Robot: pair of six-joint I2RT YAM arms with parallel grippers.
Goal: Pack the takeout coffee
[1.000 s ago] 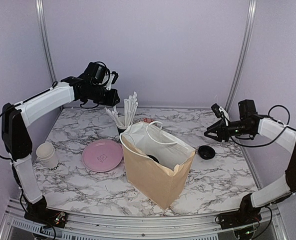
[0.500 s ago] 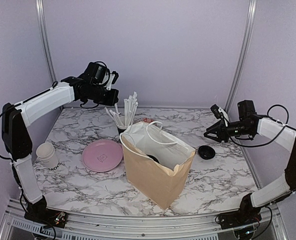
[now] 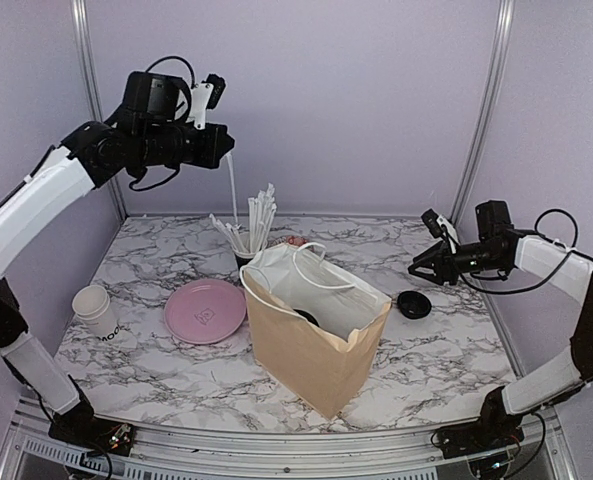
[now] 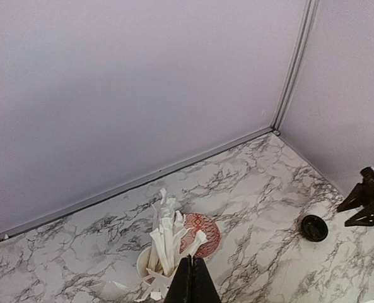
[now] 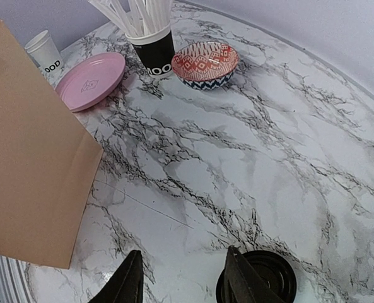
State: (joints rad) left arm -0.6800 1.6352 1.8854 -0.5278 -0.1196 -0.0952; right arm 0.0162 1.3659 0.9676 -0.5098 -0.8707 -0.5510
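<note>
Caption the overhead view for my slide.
Left gripper holds one white straw high above the cup of straws; right gripper hangs open above a black lid beside the open paper bag.

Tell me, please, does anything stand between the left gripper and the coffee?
Only the bag: its walls ring the coffee, and a handle arches over the open mouth. The left gripper grips a straw.
</note>
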